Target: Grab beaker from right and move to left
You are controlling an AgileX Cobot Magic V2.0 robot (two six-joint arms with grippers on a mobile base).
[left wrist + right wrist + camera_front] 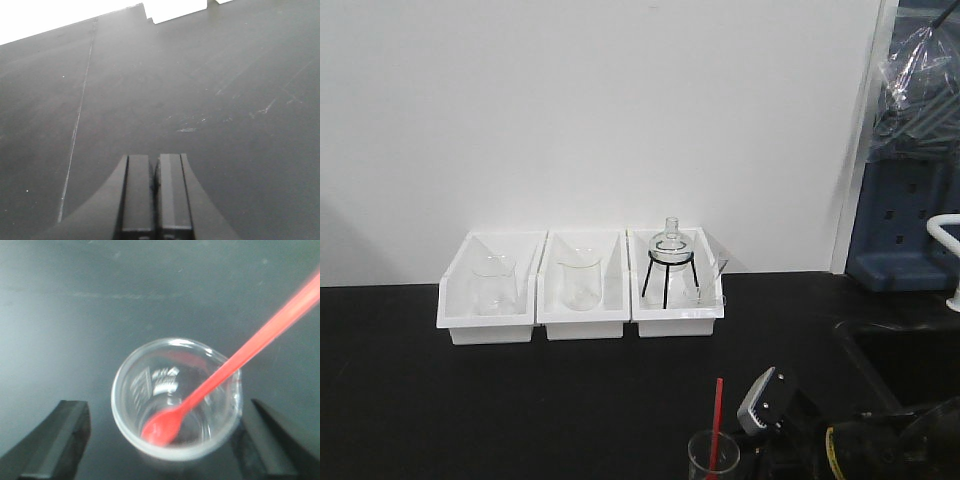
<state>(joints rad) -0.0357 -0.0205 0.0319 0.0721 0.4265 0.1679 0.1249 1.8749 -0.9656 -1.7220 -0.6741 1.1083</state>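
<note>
Beaker with red spoon inside

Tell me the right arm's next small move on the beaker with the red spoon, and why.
Probably close the right gripper on the beaker. In the right wrist view its two fingers stand open on either side of the glass, with a visible gap on the left, so nothing is held yet. The red spoon leans out clear of the fingers.
</note>
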